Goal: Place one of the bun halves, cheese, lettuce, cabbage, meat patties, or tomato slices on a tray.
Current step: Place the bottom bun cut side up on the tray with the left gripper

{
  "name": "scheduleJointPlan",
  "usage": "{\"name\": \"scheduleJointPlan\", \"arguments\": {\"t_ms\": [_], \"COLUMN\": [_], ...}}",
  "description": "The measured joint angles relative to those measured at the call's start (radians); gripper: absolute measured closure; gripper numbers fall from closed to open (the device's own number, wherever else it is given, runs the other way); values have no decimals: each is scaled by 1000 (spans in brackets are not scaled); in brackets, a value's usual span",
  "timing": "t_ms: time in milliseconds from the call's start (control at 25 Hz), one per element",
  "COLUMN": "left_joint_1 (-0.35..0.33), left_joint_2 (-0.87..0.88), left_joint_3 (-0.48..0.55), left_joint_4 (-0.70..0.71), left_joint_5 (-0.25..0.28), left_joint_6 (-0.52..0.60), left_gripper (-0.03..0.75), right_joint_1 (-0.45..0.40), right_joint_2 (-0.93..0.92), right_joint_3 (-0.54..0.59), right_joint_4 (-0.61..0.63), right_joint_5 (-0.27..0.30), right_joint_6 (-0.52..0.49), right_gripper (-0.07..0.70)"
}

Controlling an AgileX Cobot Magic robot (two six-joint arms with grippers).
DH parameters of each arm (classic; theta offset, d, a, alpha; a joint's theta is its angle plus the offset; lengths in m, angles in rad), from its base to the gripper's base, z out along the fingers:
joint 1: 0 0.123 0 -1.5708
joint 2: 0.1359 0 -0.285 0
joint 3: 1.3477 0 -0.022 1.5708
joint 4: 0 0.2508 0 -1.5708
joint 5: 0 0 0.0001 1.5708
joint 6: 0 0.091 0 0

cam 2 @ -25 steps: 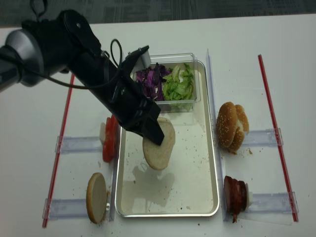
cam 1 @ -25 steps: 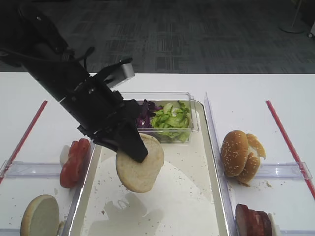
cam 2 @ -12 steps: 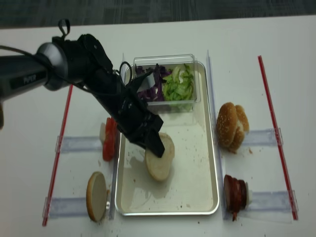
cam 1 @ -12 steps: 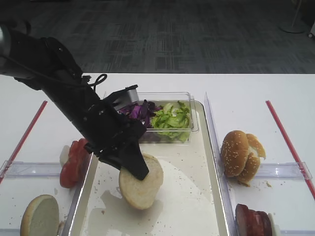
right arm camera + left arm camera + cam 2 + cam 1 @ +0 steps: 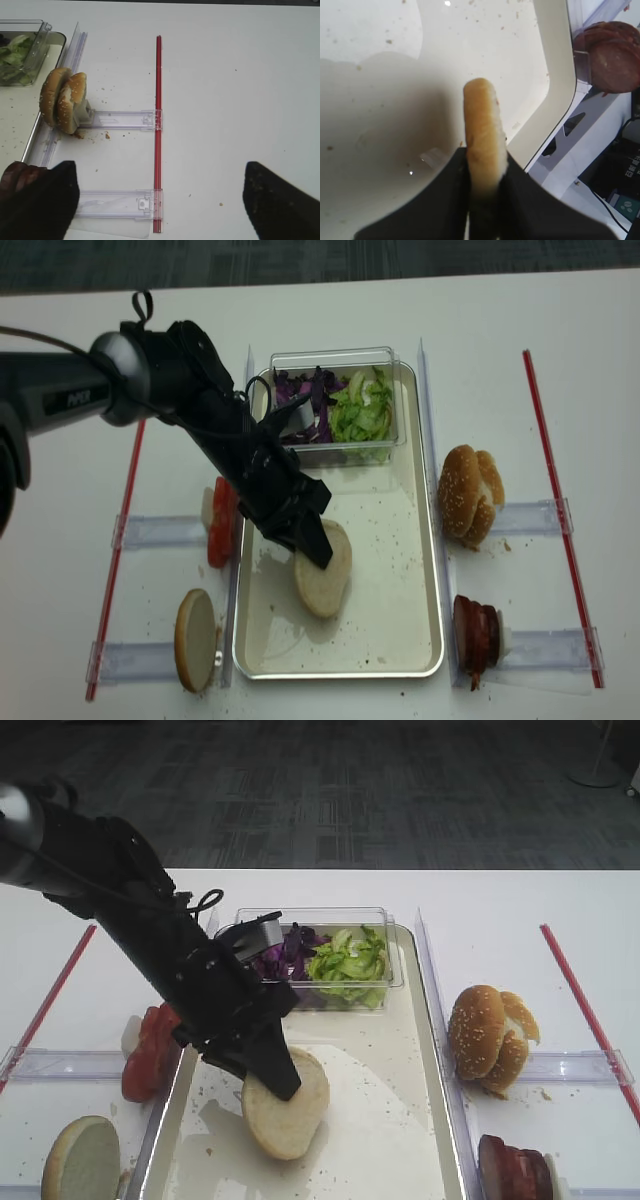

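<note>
A white table is carrying the tray. Over its floor the left gripper is pinching a bun half tightly, tilted, its lower edge resting on the tray. The right gripper is standing wide, holding nothing.

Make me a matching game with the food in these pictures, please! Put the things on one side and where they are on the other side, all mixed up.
Things:
1. bun half
2. lettuce
3. tomato slices
4. meat patties

Places:
A. in the clear tub, beside the purple cabbage
B. on the table, right of the tray
C. pinched in the left hand, over the tray
D. on the table, left of the tray

Pairs: 1-C, 2-A, 3-D, 4-B
</note>
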Motion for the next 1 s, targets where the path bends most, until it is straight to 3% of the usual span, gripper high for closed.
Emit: {"name": "scheduleJointPlan", "arguments": {"t_ms": [480,1000], "left_joint_1": [0,0], "left_joint_2": [14,14], "left_joint_3": [0,0], "left_joint_4": [8,11], "left_joint_5": [-2,-72], "left_joint_6": [0,0], "left_gripper": [620,620], "right_joint_1": [0,0], "right_joint_2": [0,0], "right_joint_3": [0,0], "right_joint_4": [0,0], "right_joint_5": [0,0], "right_joint_6": [2,2], "right_gripper": [-45,-45]}}
